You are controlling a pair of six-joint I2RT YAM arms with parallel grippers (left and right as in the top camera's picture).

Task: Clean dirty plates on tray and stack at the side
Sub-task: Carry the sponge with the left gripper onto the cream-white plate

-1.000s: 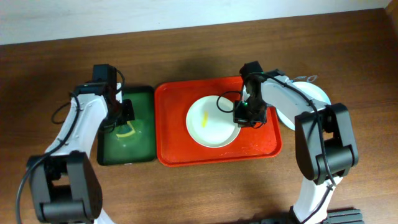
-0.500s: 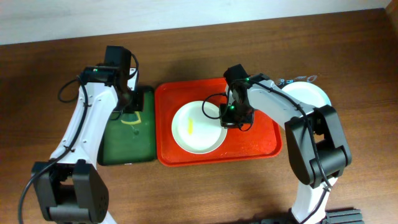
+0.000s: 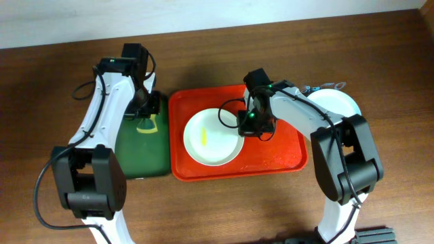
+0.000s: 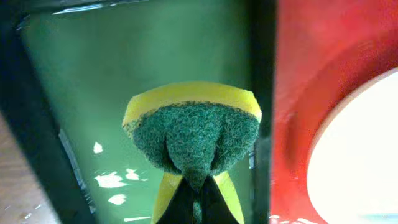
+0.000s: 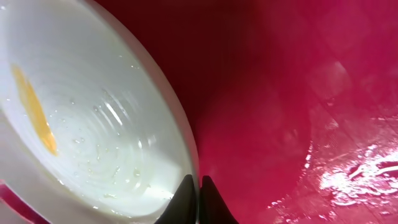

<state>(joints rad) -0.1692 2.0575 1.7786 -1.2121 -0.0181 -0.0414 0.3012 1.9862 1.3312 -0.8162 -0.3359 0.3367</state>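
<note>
On the red tray [image 3: 285, 159]: the cream-white plate [image 3: 212, 137] lies flat in the left half, close to the rim that faces the green tray [image 3: 135, 159]
Yellow smear [image 5: 34, 109]: one narrow streak near the plate's middle; from overhead its long axis runs roughly toward and away from the robot
Left gripper [image 4: 194, 202]: clamped on a yellow sponge [image 4: 196, 134], which bulges above the dark fingertips with its green scouring face outward; it hangs over the right edge of the green tray
Right gripper [image 5: 198, 190]: at the plate's right rim, fingers drawn almost together with the rim running into the slit between them; I judge it pinched on that rim
Deciding relation: the plate lies to the right of the sponge, just across the two neighbouring tray rims, so the left arm is the nearer one to wipe while the right steadies the far side; a stroke along the smear's long axis looks the most direct
Side of the table [image 3: 380, 169]: a pale plate [image 3: 339, 102] lies right of the red tray, partly under the right arm
Hard to make out: whether that pale plate is one or a stack, and its exact colour; the rim contact is cut off at the bottom of the right wrist view; no pale green plate can be picked out
</note>
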